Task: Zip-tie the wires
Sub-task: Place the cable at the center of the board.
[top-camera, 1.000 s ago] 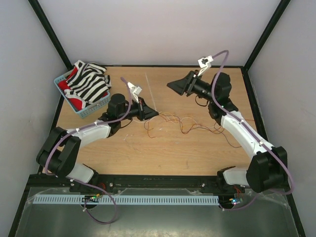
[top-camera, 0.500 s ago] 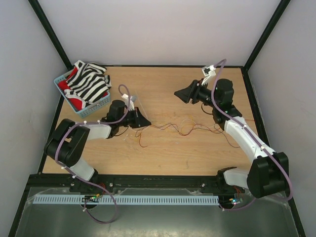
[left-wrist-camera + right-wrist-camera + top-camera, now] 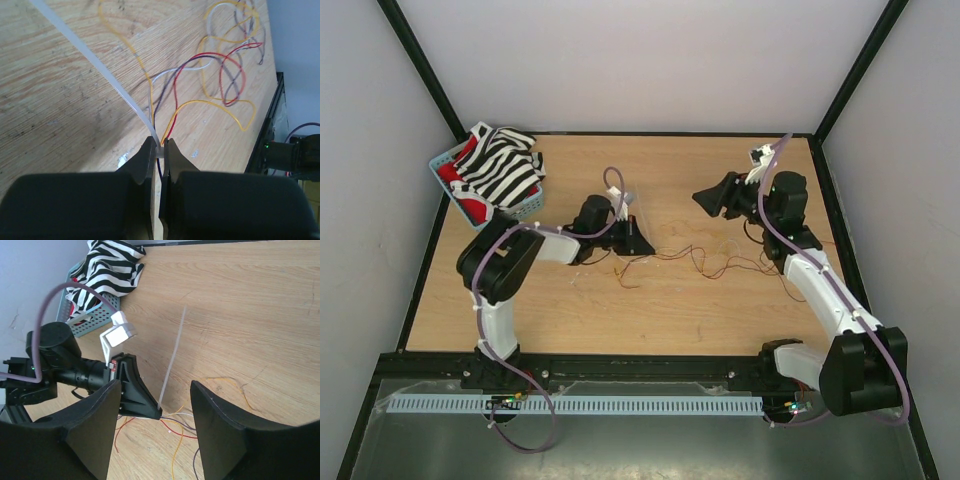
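Translucent zip tie (image 3: 107,75), gently curved, curly red, yellow wires (image 3: 175,84)

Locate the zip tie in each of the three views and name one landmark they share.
Top external: too thin to make out; it should start at the tips of the left gripper.
Left wrist: the zip tie curves from the top-left corner down into the shut left gripper at bottom centre.
Right wrist: the zip tie is a pale strip at centre, rising from the left gripper.
Shared landmark: the left gripper, pinching the tie's end.
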Robot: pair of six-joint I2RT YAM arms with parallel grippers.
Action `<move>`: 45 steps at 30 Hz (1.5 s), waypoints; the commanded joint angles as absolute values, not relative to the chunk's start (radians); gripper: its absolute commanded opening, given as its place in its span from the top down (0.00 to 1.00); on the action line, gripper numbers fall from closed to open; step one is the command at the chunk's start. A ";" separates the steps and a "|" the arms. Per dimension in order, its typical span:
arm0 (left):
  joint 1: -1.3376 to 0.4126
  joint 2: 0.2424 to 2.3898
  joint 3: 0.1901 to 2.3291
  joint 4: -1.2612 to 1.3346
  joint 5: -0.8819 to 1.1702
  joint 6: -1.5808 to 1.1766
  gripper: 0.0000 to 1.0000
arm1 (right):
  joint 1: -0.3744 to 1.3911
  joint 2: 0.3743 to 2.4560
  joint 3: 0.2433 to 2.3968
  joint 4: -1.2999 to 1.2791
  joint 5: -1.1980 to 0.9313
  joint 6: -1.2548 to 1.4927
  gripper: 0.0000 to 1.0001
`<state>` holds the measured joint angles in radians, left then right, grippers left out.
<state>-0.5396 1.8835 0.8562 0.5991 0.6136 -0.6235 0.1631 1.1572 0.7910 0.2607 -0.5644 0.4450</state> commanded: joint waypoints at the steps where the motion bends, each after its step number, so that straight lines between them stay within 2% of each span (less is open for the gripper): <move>1: -0.554 1.945 0.897 0.609 0.612 -0.635 1.00 | 0.148 1.129 0.786 0.239 -0.554 0.415 0.30; 3: -0.545 1.939 0.885 0.609 0.594 -0.619 0.99 | 0.146 1.125 0.781 0.236 -0.541 0.416 0.28; 8: -0.525 1.886 0.867 0.603 0.606 -0.562 0.89 | 0.139 1.120 0.767 0.234 -0.511 0.364 0.23; 11: -0.519 1.846 0.900 0.507 0.616 -0.478 0.69 | 0.127 1.122 0.754 0.234 -0.503 0.356 0.22; 15: -0.510 1.807 0.913 0.421 0.590 -0.427 0.53 | 0.098 1.137 0.733 0.262 -0.520 0.394 0.22; 17: -0.499 1.775 0.890 0.394 0.554 -0.412 0.38 | 0.082 1.145 0.723 0.298 -0.549 0.419 0.21; 18: -0.493 1.755 0.878 0.382 0.535 -0.399 0.27 | 0.077 1.149 0.719 0.307 -0.556 0.433 0.21; 21: -0.465 1.666 0.839 0.345 0.481 -0.374 0.06 | 0.063 1.155 0.707 0.315 -0.538 0.417 0.17; 22: -0.451 1.631 0.827 0.332 0.463 -0.367 0.02 | 0.060 1.155 0.700 0.315 -0.525 0.415 0.16; 25: -0.399 1.515 0.784 0.304 0.380 -0.348 0.01 | 0.047 1.154 0.669 0.314 -0.450 0.372 0.10; 27: -0.358 1.432 0.747 0.302 0.304 -0.335 0.01 | 0.041 1.144 0.639 0.317 -0.352 0.377 0.01; 32: -0.286 1.277 0.664 0.303 -0.025 -0.257 0.01 | 0.036 1.118 0.511 0.431 -0.130 0.353 0.01; 36: -0.221 1.229 0.633 0.304 -0.330 -0.202 0.01 | 0.036 1.132 0.343 0.651 -0.013 0.316 0.01; 38: -0.179 1.228 0.626 0.305 -0.388 -0.201 0.01 | 0.036 1.161 0.277 0.788 0.017 0.301 0.01; 40: -0.146 1.241 0.621 0.306 -0.406 -0.201 0.01 | 0.036 1.190 0.290 0.796 0.046 0.275 0.01; 42: -0.119 1.260 0.624 0.318 -0.397 -0.194 0.01 | 0.041 1.213 0.298 0.796 0.056 0.199 0.01; 45: -0.087 1.294 0.625 0.358 -0.339 -0.169 0.01 | 0.044 1.283 0.236 0.969 0.107 0.136 0.01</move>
